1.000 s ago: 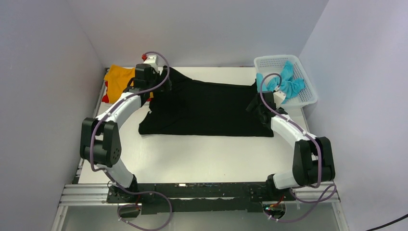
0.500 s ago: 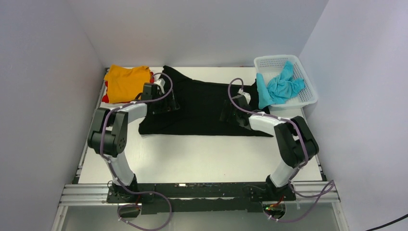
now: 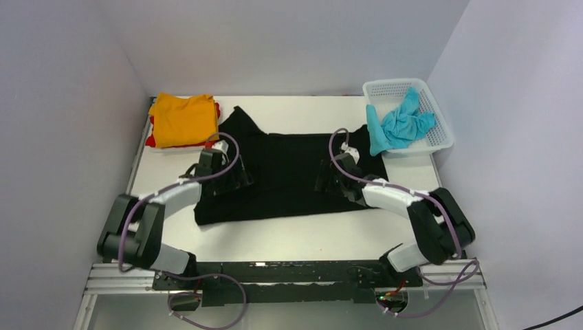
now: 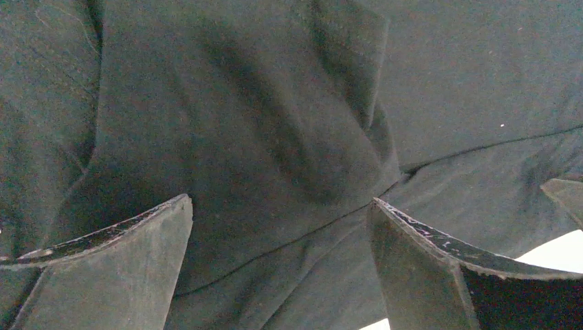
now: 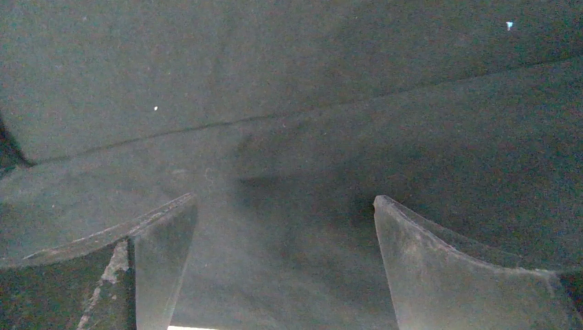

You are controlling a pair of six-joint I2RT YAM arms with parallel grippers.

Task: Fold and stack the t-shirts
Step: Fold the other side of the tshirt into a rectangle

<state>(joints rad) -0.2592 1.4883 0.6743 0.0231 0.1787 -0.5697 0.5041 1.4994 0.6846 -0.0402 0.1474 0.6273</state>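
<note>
The black t-shirt (image 3: 285,172) lies spread on the table's middle, one sleeve pointing to the far left. My left gripper (image 3: 232,180) is low over its left part, and the wrist view shows the jaws open (image 4: 280,201) with black cloth and seams (image 4: 275,137) beneath. My right gripper (image 3: 328,180) is low over its right part, also open (image 5: 285,199) above black cloth (image 5: 295,103). The folded orange t-shirt (image 3: 184,117) lies on the red one (image 3: 180,145) at the far left. The turquoise t-shirt (image 3: 402,124) hangs out of the basket. No white t-shirt shows.
The white lattice basket (image 3: 440,137) stands at the far right corner. Grey walls close in the table on the left, back and right. Bare table (image 3: 289,237) lies between the black shirt and the arm bases.
Both grippers have moved from the shirt's far corners toward the near side. The black t-shirt has shifted nearer with them. The orange stack is no longer covered by the left arm.
</note>
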